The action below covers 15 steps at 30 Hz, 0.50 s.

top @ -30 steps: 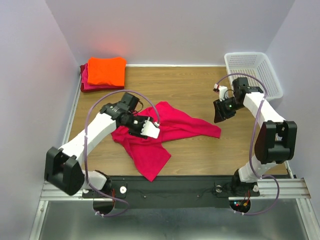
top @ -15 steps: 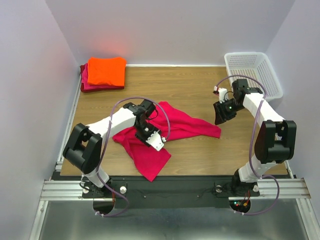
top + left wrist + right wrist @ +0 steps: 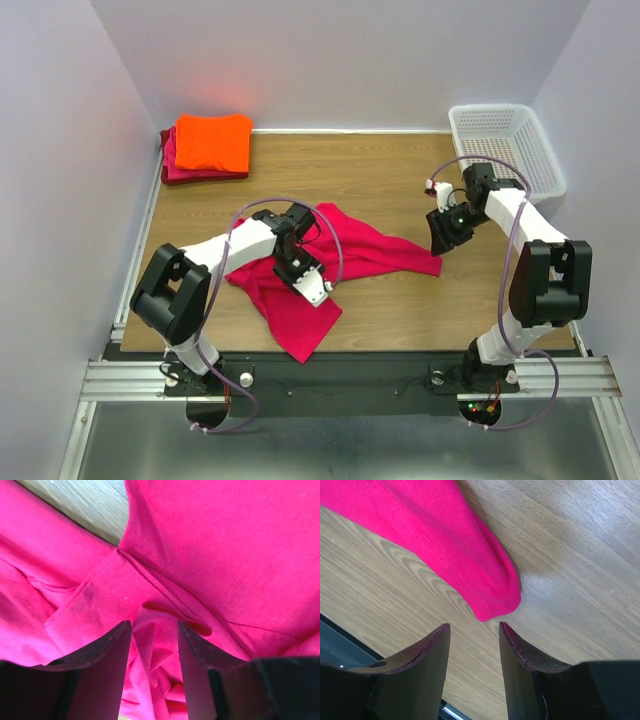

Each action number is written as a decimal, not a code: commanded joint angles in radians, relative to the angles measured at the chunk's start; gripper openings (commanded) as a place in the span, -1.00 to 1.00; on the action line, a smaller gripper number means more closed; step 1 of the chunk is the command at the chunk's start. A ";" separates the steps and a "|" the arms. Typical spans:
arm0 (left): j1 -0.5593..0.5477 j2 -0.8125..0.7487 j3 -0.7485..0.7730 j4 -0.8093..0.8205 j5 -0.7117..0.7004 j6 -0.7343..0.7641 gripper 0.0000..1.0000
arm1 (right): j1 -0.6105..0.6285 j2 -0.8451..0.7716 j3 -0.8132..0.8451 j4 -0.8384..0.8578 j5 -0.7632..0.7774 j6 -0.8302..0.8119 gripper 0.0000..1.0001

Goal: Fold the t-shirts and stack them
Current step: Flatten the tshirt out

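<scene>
A magenta-pink t-shirt (image 3: 370,250) lies crumpled and unfolded on the wooden table. My left gripper (image 3: 318,293) is low over its middle. In the left wrist view the gripper (image 3: 155,630) is open, with a raised fold of the pink cloth (image 3: 160,645) between the fingers. My right gripper (image 3: 443,235) is open and empty just above the table, by the shirt's right corner (image 3: 470,570); in the right wrist view that corner lies just ahead of the gripper (image 3: 474,630). A folded orange t-shirt (image 3: 212,140) lies on a folded darker red one (image 3: 172,170) at the far left corner.
A white mesh basket (image 3: 505,140) stands at the far right corner, just behind the right arm. Walls close in the table on the left, back and right. The black rail of the arm bases runs along the near edge.
My left arm has swung in and its gripper has moved down and right onto the shirt's middle. My right gripper has dropped slightly toward the shirt's right corner.
</scene>
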 commanded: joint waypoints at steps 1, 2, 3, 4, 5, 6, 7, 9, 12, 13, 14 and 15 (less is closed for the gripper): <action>-0.014 -0.068 0.009 -0.010 0.019 0.022 0.09 | 0.002 -0.019 0.008 -0.011 -0.003 -0.017 -0.01; -0.015 -0.063 0.016 -0.015 0.019 0.024 0.09 | 0.003 -0.019 0.014 -0.013 -0.008 -0.015 -0.01; -0.015 -0.060 0.028 -0.018 0.019 0.027 0.09 | 0.003 -0.016 0.017 -0.014 -0.009 -0.014 -0.01; -0.015 -0.056 0.033 -0.021 0.019 0.030 0.09 | 0.003 -0.010 0.019 -0.013 -0.009 -0.012 -0.01; -0.017 -0.046 0.035 -0.024 0.016 0.030 0.09 | 0.003 -0.006 0.022 -0.013 -0.012 -0.011 -0.01; -0.017 -0.034 0.035 -0.024 0.012 0.037 0.10 | 0.003 -0.002 0.028 -0.014 -0.016 -0.009 -0.01; -0.017 -0.028 0.035 -0.023 0.001 0.042 0.09 | 0.003 0.004 0.029 -0.013 -0.016 -0.009 -0.01; -0.018 -0.010 0.030 -0.024 -0.007 0.047 0.09 | 0.003 0.012 0.034 -0.014 -0.020 -0.011 -0.01; -0.017 0.003 0.018 -0.029 -0.022 0.051 0.04 | 0.029 0.030 0.052 -0.011 -0.025 -0.011 0.00; -0.017 0.007 0.013 -0.029 -0.024 0.053 0.02 | 0.031 0.041 0.058 -0.013 -0.028 -0.011 0.00; -0.017 0.009 0.010 -0.029 -0.027 0.054 -0.02 | 0.041 0.058 0.072 -0.010 -0.032 -0.008 0.00; -0.018 0.009 0.006 -0.027 -0.027 0.057 -0.05 | 0.049 0.069 0.078 -0.007 -0.035 -0.005 0.00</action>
